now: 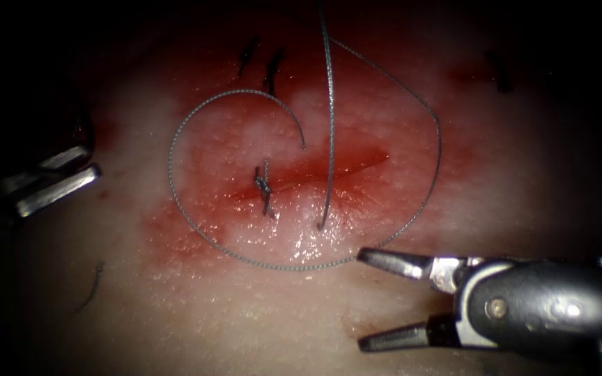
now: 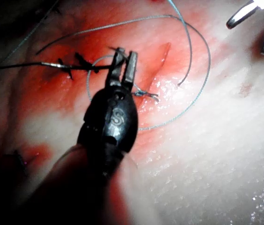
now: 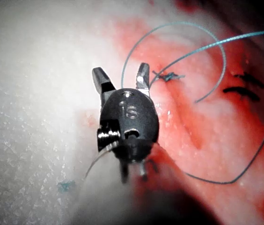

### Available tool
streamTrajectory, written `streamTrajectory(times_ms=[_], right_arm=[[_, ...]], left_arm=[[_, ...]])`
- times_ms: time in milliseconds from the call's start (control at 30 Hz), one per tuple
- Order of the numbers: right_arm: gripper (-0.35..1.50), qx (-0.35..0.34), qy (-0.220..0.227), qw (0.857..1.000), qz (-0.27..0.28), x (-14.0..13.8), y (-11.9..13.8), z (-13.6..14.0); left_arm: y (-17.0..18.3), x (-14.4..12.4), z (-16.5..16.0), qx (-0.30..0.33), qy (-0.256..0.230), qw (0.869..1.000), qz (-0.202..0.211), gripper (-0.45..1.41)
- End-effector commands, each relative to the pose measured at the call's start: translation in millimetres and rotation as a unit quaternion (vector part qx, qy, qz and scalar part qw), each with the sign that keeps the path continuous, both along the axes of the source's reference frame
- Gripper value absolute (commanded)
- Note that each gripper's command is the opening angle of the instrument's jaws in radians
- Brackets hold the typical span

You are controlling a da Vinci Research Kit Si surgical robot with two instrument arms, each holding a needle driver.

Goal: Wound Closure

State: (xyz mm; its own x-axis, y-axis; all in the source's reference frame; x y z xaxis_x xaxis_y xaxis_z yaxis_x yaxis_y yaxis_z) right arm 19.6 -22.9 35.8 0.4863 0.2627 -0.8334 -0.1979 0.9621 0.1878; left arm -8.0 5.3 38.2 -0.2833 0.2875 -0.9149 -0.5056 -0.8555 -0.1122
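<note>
The right steel end effector (image 1: 367, 299) is seen spread open at five o'clock, holding nothing; the left steel end effector (image 1: 60, 182), at nine o'clock, is nearly closed on the needle. Grey braided thread (image 1: 175, 188) is looped around the knotted stitch (image 1: 265, 186) on the red horizontal cut (image 1: 343, 167) in the pale tissue (image 1: 524, 174). A dark curved needle can be made out. A between-stitches pause is judged; next, a thread grasp is called for.

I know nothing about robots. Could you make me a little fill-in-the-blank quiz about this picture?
The right arm's metal claw has its jaws ___.
The left arm's metal claw holds ___.
The thin grey braided thread is tied in a ___ on the red cut in the pale tissue.
Missing words: open; a needle; knot.
</note>
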Motion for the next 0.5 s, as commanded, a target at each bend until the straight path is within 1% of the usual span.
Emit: streamTrajectory(times_ms=[33,267,300,400,500], right_arm=[[0.86,0.007,-0.010,1.000,0.001,0.7,-0.3,2.7],[0.86,0.047,-0.043,0.998,0.031,1.1,0.7,10.1],[0.86,0.057,-0.040,0.997,0.038,1.2,0.9,11.1],[0.88,0.075,-0.036,0.995,0.047,1.5,1.5,13.1],[0.86,0.094,-0.031,0.992,0.073,2.4,2.1,15.3]], left_arm=[[0.0,-0.8,1.0,-0.001,0.001,1.000,-0.001,-0.45],[-0.2,-1.7,1.8,-0.006,-0.001,1.000,-0.002,-0.45],[-0.2,-1.8,1.9,-0.007,-0.001,1.000,-0.004,-0.45],[-0.2,-1.8,1.9,-0.007,-0.002,1.000,-0.003,-0.45],[-0.2,-1.9,1.9,-0.008,-0.003,1.000,-0.002,-0.45]])
